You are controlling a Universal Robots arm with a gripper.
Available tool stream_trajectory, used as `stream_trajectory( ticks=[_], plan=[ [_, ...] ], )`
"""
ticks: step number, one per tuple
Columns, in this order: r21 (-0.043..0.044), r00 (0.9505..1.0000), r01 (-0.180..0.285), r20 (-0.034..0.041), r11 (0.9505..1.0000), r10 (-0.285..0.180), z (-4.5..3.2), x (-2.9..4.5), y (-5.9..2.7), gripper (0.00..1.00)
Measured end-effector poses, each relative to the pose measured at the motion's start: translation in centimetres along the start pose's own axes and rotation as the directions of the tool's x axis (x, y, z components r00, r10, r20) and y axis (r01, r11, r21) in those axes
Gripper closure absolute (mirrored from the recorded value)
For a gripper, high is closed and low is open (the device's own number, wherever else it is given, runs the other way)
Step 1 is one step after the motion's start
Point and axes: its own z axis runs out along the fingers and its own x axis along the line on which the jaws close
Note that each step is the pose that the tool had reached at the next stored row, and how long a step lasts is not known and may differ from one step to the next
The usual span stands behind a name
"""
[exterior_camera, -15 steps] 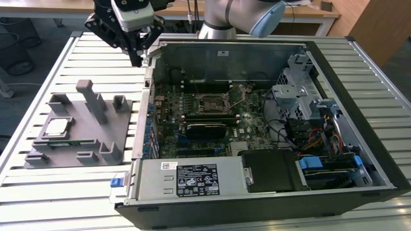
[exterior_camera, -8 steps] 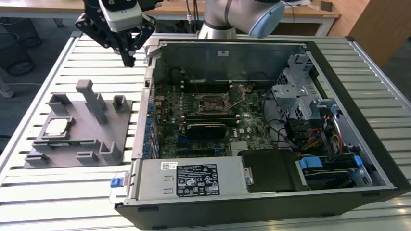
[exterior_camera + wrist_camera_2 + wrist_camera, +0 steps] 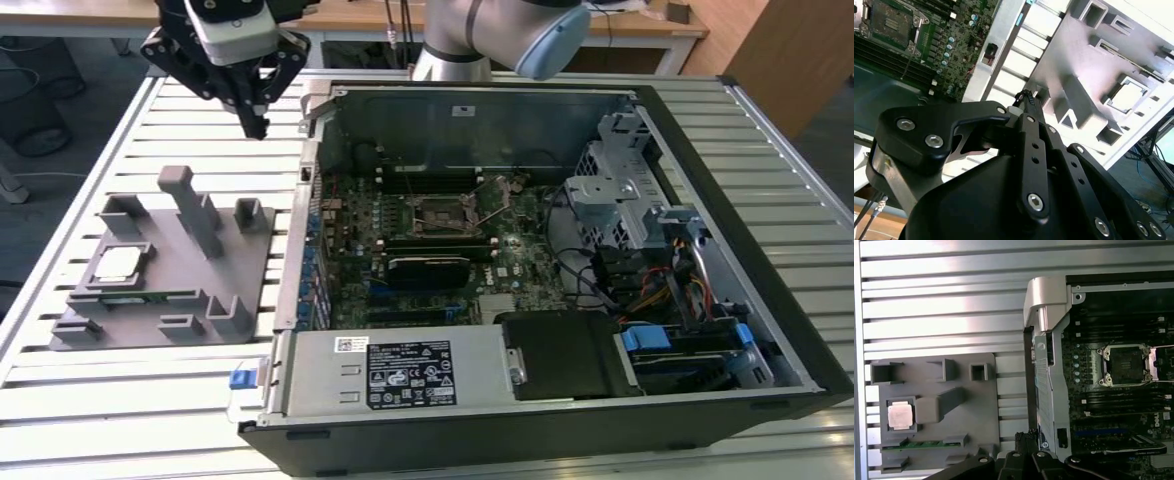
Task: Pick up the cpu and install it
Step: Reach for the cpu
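Note:
The cpu [image 3: 118, 263] is a small silvery square lying flat in a recess of the grey tray [image 3: 200, 290], at the exterior view's left. It also shows as the cpu [image 3: 900, 416] in the first wrist view and the cpu [image 3: 1126, 95] in the second. My gripper [image 3: 254, 128] hangs high over the slatted table, beyond the tray's far end and just outside the open computer case. Its fingers meet at the tips and hold nothing. The dark, metal-framed socket [image 3: 445, 212] sits open on the motherboard, also seen as the socket [image 3: 1126, 365].
The open computer case [image 3: 561, 390] takes up the exterior view's right, with its raised side wall [image 3: 1046, 365] between tray and motherboard. A thin green memory strip [image 3: 924, 445] lies on the tray near the cpu. Tall grey posts [image 3: 187, 205] rise from the tray.

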Motion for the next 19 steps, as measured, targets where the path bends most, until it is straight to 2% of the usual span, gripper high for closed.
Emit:
stream_trajectory(
  ticks=[19],
  plan=[
    [-0.0005,1.0,0.0,-0.0001,1.0,0.0,0.06,2.87,0.41,0.89]
  ],
)
